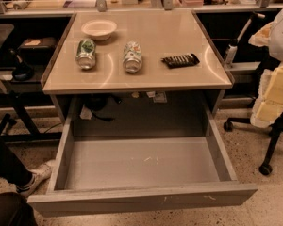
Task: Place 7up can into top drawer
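Plainly, the gripper is in the camera view, at the right edge; it stands beside the table's right side, above the height of its top, so the can lies to its left and lower down; how wide it is and whether it holds anything cannot be told. The 7up can [132,56] appears to lie on its side on the table [179,32], towards the front edge; its long axis runs front to back, one silver end facing the camera. Just beside it on one flank lies a darker green can [86,53], on the other a dark packet [180,60]; a pale bowl [99,28] sits further back. The top drawer [141,197] is pulled fully out below the table's front edge, its bottom bare. My judgement: the grasp has not begun; a gripper coming from the camera's side would meet the can end-on, so closing across its width suits best; the drawer then lies forward and down from the can.
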